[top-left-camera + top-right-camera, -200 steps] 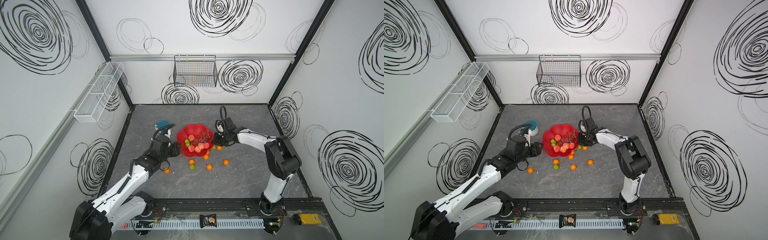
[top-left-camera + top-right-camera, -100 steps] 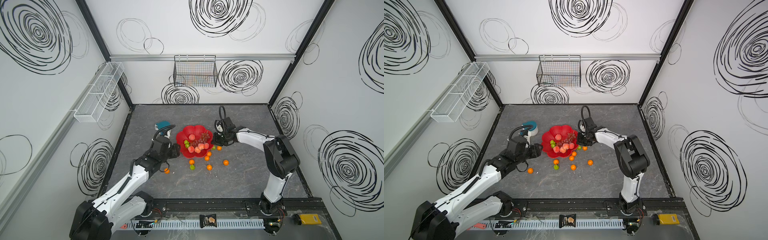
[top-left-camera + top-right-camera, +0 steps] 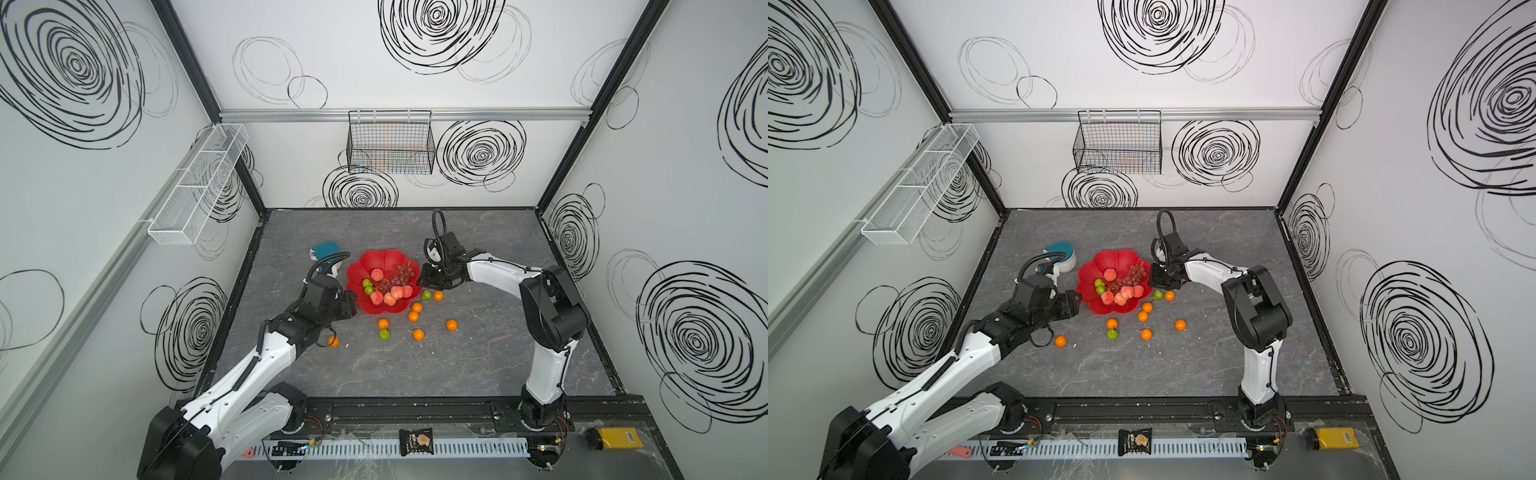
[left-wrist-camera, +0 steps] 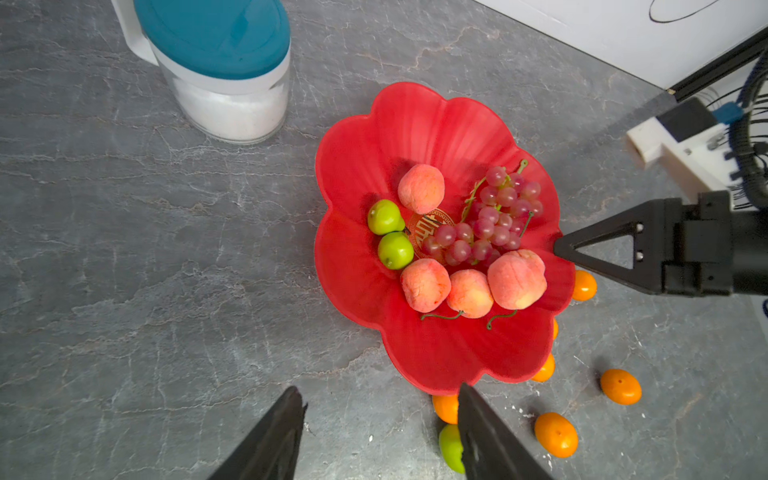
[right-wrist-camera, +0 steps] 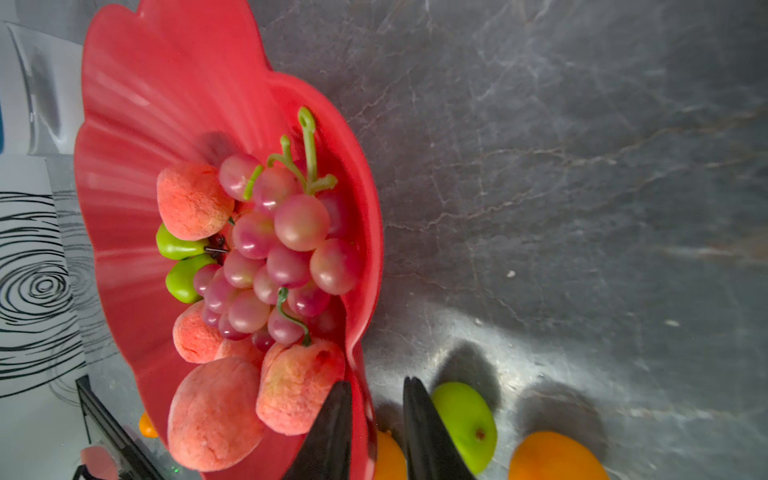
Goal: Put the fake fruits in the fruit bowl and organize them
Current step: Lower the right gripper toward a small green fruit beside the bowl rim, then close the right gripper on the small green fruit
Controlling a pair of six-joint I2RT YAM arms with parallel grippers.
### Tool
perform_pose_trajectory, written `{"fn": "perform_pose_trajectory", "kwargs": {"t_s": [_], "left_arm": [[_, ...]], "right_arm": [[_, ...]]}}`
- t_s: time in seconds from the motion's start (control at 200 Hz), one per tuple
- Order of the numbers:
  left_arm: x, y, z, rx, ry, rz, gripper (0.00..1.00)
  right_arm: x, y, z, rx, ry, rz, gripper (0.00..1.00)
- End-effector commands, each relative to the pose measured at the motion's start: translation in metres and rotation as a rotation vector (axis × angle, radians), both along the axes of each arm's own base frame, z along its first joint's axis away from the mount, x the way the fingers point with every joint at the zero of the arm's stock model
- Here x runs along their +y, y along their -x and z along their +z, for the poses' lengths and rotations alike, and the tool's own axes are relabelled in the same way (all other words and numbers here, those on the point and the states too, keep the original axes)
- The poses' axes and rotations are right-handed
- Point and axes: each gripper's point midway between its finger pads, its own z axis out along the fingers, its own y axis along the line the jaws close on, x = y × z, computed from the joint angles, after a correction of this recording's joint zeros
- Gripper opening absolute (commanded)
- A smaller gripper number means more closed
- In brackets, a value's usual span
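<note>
The right claw [image 5: 377, 383] straddles the rim of the fruit bowl [image 4: 415, 124] on the side facing the counter's right edge. Its jaws are slightly apart, one finger inside and one outside, and the rim looks free between them rather than pinched. The left claw [image 4: 379, 387] hovers spread and empty just beside the rim facing the left edge. The red bowl sits near the middle of the counter [image 3: 478, 374] and holds five peaches [image 4: 421, 188], two green pears [image 4: 385, 216] and the grape bunch [image 4: 490, 220]. Seven oranges [image 3: 451, 325] and two loose pears [image 3: 385, 334] lie between the bowl and the counter's front edge, so the filling looks about half done. Next, the right claw likely needs to lift clear of the rim, widen, and come down on the nearest pear [image 5: 465, 424].
</note>
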Motion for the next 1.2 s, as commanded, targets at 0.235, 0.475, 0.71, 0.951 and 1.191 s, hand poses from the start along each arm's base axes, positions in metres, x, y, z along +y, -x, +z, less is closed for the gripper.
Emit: {"fn": "perform_pose_trajectory", "kwargs": {"t_s": [0.235,0.475,0.71,0.951,1.191], "left_arm": [[-0.086,0.014,0.029,-0.146,0.159,-0.248,0.68],[-0.112,0.02,0.019,-0.13,0.272,-0.265,0.67],[-0.117,0.02,0.017,-0.128,0.277,-0.266,0.67],[-0.112,0.022,0.016,-0.126,0.258,-0.261,0.67],[-0.111,0.022,0.015,-0.124,0.26,-0.257,0.67]], "right_arm": [[-0.021,0.022,0.02,-0.111,0.046,0.042,0.38],[-0.028,0.039,0.005,-0.145,0.109,0.103,0.4],[-0.021,0.038,-0.001,-0.146,0.127,0.132,0.4],[-0.018,0.031,-0.007,-0.141,0.145,0.125,0.4],[-0.019,0.023,-0.013,-0.139,0.187,0.112,0.4]]}}
